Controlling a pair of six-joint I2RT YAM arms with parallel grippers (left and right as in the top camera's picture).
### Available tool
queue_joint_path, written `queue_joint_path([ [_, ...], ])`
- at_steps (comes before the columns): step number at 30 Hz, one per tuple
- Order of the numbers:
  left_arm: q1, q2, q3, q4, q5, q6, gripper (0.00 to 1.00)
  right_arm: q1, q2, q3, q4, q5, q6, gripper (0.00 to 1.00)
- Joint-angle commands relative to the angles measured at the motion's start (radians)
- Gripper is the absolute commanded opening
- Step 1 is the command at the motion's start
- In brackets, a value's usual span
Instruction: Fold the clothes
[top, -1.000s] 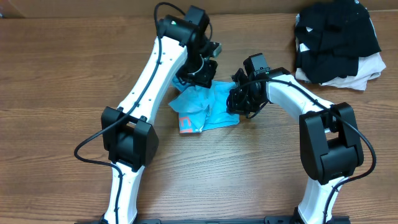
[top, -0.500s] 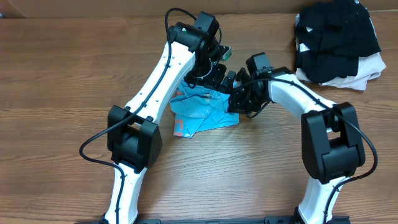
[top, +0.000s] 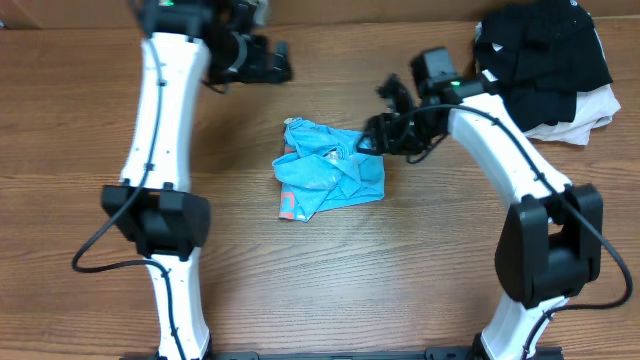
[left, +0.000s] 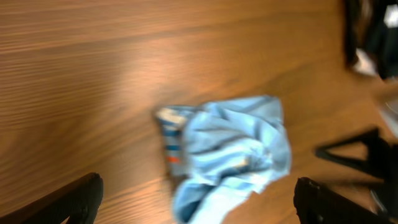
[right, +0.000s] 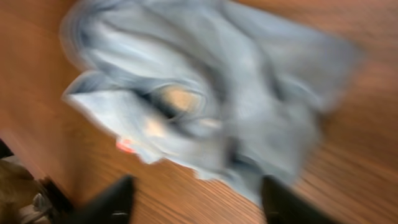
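open table (top: 70, 210) left of shirt (top: 330, 180), right arm (top: 500, 150) crowding its right side

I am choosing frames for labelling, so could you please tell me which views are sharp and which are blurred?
Overhead: sharp and evenly lit, with the T-shirt and its folds crisp. Left wrist: motion blur, its edges soft. Right wrist: the heaviest blur, with folds and print smeared.

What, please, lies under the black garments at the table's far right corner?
A white cloth shows beneath the black garments along their lower right edge. How far it runs underneath, and whether anything else lies there, is covered.
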Motion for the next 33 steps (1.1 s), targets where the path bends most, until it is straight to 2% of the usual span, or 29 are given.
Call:
queue_joint_path([
  [1,0.044,-0.01,0.016,-0.014,0.005,-0.009,1.0,0.106,-0.027,0.025,0.011,0.038,-0.102,0.85],
  [6,0.091,-0.01,0.016,-0.029,0.004,-0.008,1.0,0.255,-0.003,0.025,0.066,0.2,-0.102,1.0],
  [13,0.093,-0.01,0.016,-0.029,-0.006,-0.004,1.0,0.4,0.05,0.025,0.198,0.464,-0.102,1.0],
  [18,0.092,-0.01,0.016,-0.034,-0.027,0.01,1.0,0.423,0.115,0.025,0.304,0.48,-0.101,1.0],
  [23,0.092,-0.01,0.016,-0.048,-0.078,0.01,1.0,0.433,0.151,0.025,0.338,0.481,-0.098,0.98],
  [26,0.092,-0.01,0.016,-0.059,-0.101,0.014,1.0,0.433,0.151,0.025,0.355,0.481,-0.094,0.86],
  [30,0.092,-0.01,0.016,-0.061,-0.111,0.018,1.0,0.433,0.151,0.025,0.379,0.481,-0.082,0.51],
  [33,0.092,-0.01,0.016,-0.062,-0.111,0.022,1.0,0.433,0.151,0.025,0.374,0.481,-0.063,0.33],
])
